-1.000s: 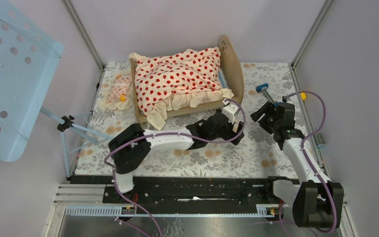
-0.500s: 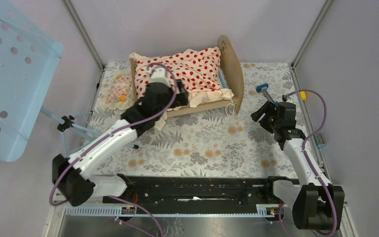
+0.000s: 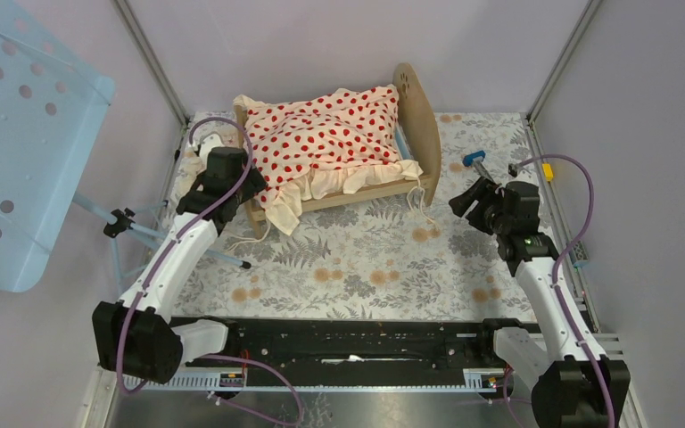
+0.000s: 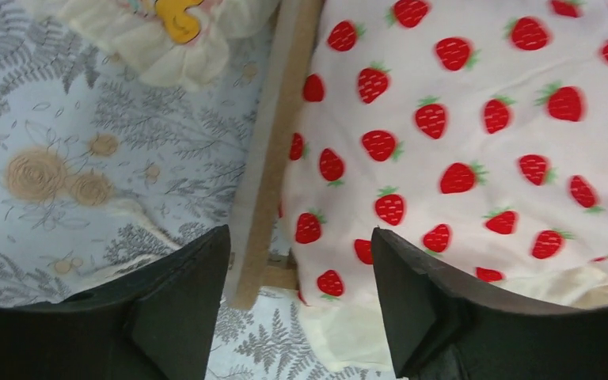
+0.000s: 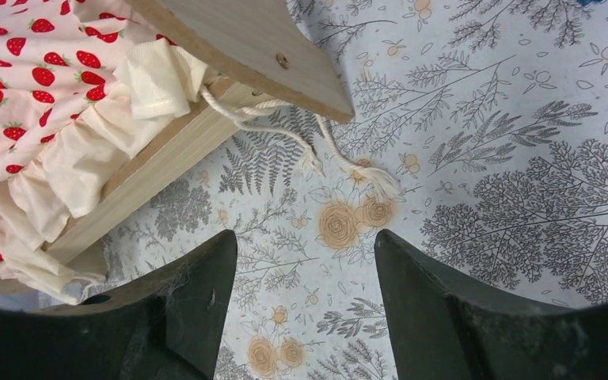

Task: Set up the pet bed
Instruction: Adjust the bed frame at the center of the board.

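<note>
The pet bed (image 3: pixel 421 120) stands at the back middle, a light-wood frame with its rounded headboard on the right. A cream blanket with red strawberries (image 3: pixel 321 134) covers it and hangs over the front rail. My left gripper (image 3: pixel 243 183) hovers open at the bed's left end. In the left wrist view the footboard (image 4: pixel 273 158) and the blanket edge (image 4: pixel 459 119) lie below the gap between the fingers (image 4: pixel 301 237). The right gripper (image 3: pixel 466 203) is open over the mat right of the headboard (image 5: pixel 245 39), nothing between its fingers (image 5: pixel 306 241).
A small pink pillow (image 4: pixel 174 32) lies on the mat left of the footboard, partly hidden by my left arm. A white cord (image 5: pixel 317 150) trails from the headboard corner. A blue-handled tool (image 3: pixel 474 159) lies at the back right. A blue perforated panel (image 3: pixel 18 152) on a stand leans in at left.
My left arm has swung from the bed's front right, across the blanket, to the footboard end on the left. The right arm has barely shifted.
</note>
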`<action>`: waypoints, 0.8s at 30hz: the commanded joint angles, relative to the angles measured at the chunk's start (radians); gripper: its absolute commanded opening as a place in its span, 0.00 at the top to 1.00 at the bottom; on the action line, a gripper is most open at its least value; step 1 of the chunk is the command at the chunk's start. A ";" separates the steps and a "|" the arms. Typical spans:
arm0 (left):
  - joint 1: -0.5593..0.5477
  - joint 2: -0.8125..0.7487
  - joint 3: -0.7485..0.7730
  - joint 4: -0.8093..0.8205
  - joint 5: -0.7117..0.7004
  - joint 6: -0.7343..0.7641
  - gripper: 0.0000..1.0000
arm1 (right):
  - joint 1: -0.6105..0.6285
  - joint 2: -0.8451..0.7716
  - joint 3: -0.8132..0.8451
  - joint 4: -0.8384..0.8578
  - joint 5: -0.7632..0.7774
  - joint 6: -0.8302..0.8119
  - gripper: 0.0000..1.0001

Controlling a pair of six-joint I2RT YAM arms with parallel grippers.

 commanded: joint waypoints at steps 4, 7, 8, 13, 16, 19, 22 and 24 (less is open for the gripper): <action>0.063 -0.001 -0.051 0.007 -0.004 -0.039 0.37 | 0.012 -0.039 0.032 -0.033 -0.031 -0.006 0.29; 0.072 0.009 -0.080 0.025 -0.002 -0.044 0.45 | 0.011 -0.041 0.033 -0.035 -0.039 0.001 0.30; 0.072 0.015 -0.087 0.028 0.001 -0.044 0.48 | 0.012 -0.042 0.033 -0.041 -0.042 0.000 0.30; 0.073 0.055 -0.149 0.083 0.063 -0.038 0.53 | 0.011 -0.068 0.008 -0.037 -0.045 0.000 0.30; 0.073 0.074 -0.182 0.114 0.114 -0.040 0.62 | 0.011 -0.081 -0.001 -0.044 -0.044 -0.003 0.30; 0.072 0.064 -0.203 0.135 0.171 -0.051 0.91 | 0.011 -0.099 -0.012 -0.054 -0.036 -0.005 0.31; 0.057 0.034 -0.218 0.134 0.208 -0.058 1.00 | 0.011 -0.120 -0.025 -0.065 -0.026 -0.015 0.31; 0.030 -0.007 -0.229 0.129 0.208 -0.082 1.00 | 0.012 -0.130 -0.027 -0.079 -0.020 -0.022 0.31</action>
